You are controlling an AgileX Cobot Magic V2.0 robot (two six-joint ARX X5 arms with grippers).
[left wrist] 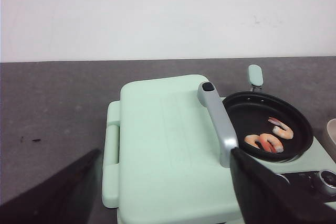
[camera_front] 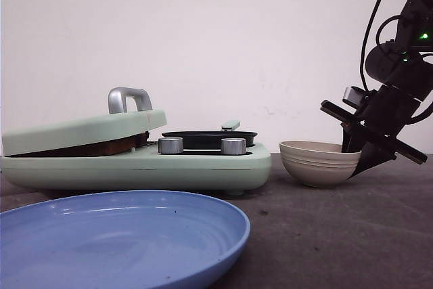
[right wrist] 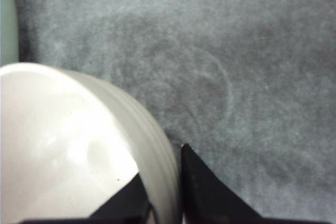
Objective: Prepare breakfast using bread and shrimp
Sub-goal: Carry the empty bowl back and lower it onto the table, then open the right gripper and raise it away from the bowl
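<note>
- Right gripper [camera_front: 356, 158], frame right: fingers [right wrist: 210, 192] pinch the cream bowl [camera_front: 318, 162] by its rim.
- Left gripper [left wrist: 163, 192]: fingers spread wide, holding nothing, above the closed mint sandwich maker [left wrist: 163, 145].
- Shrimp [left wrist: 270, 137] lie in the black pan [left wrist: 265, 129].

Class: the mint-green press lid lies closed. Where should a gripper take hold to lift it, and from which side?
Grip the silver arched handle on the mint-green lid, coming from above. It stands proud of the flat lid with a gap beneath, so fingers can straddle the bar.

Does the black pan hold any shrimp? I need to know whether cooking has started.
Yes: the left wrist view shows shrimp lying in the black pan beside the closed green lid.
</note>
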